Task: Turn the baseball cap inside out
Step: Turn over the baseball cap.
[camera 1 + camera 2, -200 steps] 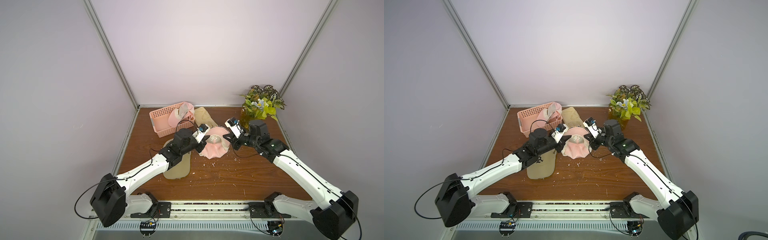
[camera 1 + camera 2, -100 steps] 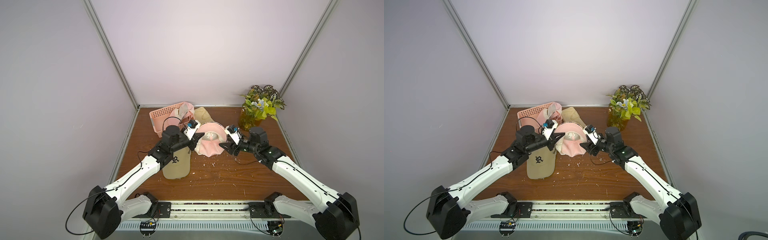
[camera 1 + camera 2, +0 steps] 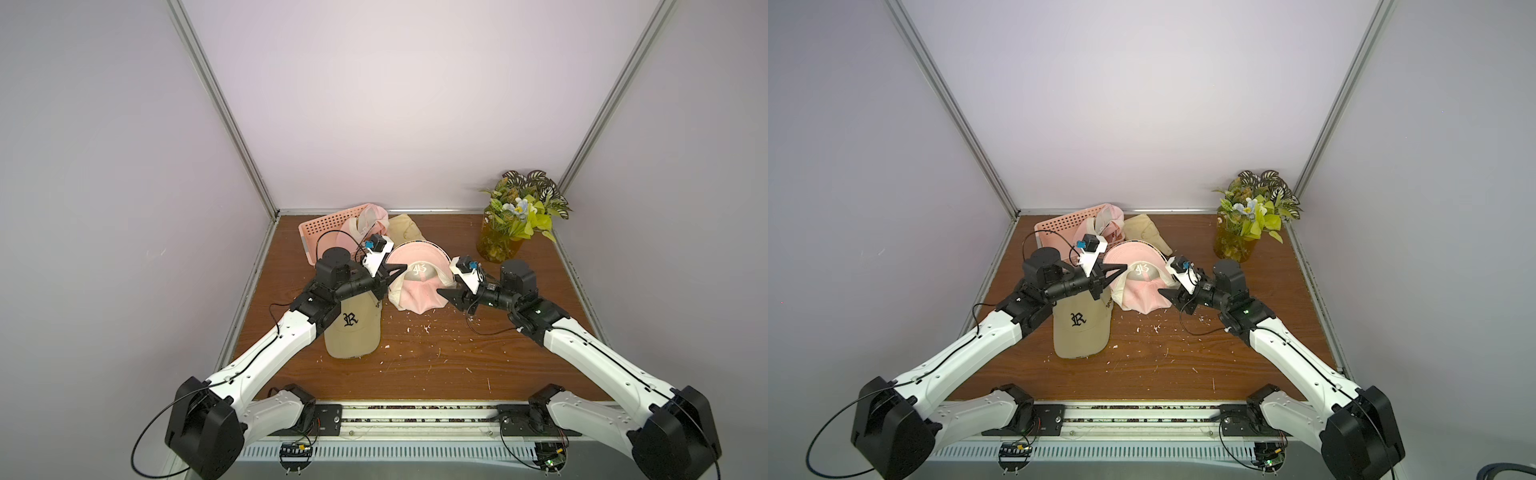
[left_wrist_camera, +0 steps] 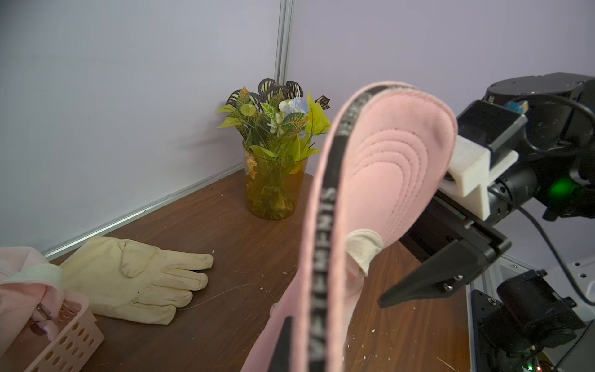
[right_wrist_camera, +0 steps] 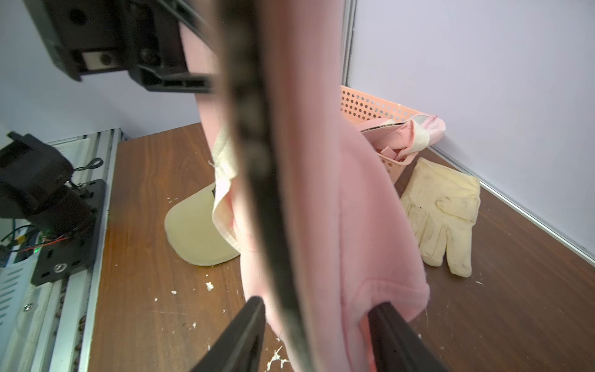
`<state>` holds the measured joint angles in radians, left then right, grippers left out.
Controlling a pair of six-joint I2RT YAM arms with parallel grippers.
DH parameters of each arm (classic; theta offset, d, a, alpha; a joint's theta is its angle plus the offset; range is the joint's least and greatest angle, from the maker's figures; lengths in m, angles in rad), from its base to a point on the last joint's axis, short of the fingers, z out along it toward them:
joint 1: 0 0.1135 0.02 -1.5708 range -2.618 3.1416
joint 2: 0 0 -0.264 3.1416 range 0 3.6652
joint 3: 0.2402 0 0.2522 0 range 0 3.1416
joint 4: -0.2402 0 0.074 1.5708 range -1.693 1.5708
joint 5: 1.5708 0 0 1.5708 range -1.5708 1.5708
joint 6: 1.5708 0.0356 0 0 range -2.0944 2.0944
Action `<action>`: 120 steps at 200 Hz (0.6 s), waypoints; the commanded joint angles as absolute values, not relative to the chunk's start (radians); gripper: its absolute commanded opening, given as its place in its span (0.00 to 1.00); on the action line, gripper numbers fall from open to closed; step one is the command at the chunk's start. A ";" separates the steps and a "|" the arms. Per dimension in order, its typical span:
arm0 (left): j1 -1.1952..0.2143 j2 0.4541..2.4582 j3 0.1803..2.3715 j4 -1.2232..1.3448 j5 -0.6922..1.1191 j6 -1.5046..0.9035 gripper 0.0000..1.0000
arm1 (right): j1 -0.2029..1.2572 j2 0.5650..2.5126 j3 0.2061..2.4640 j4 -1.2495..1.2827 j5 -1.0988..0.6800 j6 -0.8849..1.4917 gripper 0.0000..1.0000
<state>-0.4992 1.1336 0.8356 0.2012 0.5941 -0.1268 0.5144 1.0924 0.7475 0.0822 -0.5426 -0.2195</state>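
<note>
Half remained, I judged: left gripper [image 3: 402, 267] pinched the pink baseball cap's [image 3: 419, 289] edge; right gripper [image 5: 318, 304] gaped round its sagging, part-turned crown.

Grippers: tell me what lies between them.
The pink cap, in both top views. The left gripper is shut on its edge; the right gripper stands open around its fabric, seen in the right wrist view.
</note>
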 commanded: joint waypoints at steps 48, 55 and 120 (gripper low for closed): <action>-0.471 1.088 0.937 0.292 0.684 -0.192 0.01 | 0.523 1.176 0.776 -0.028 -0.770 -0.264 0.52; -0.470 1.090 0.940 0.293 0.684 -0.196 0.00 | 0.525 1.177 0.778 -0.024 -0.782 -0.263 0.51; -0.452 1.089 0.938 0.315 0.656 -0.245 0.01 | 0.535 1.160 0.782 -0.044 -0.871 -0.272 0.41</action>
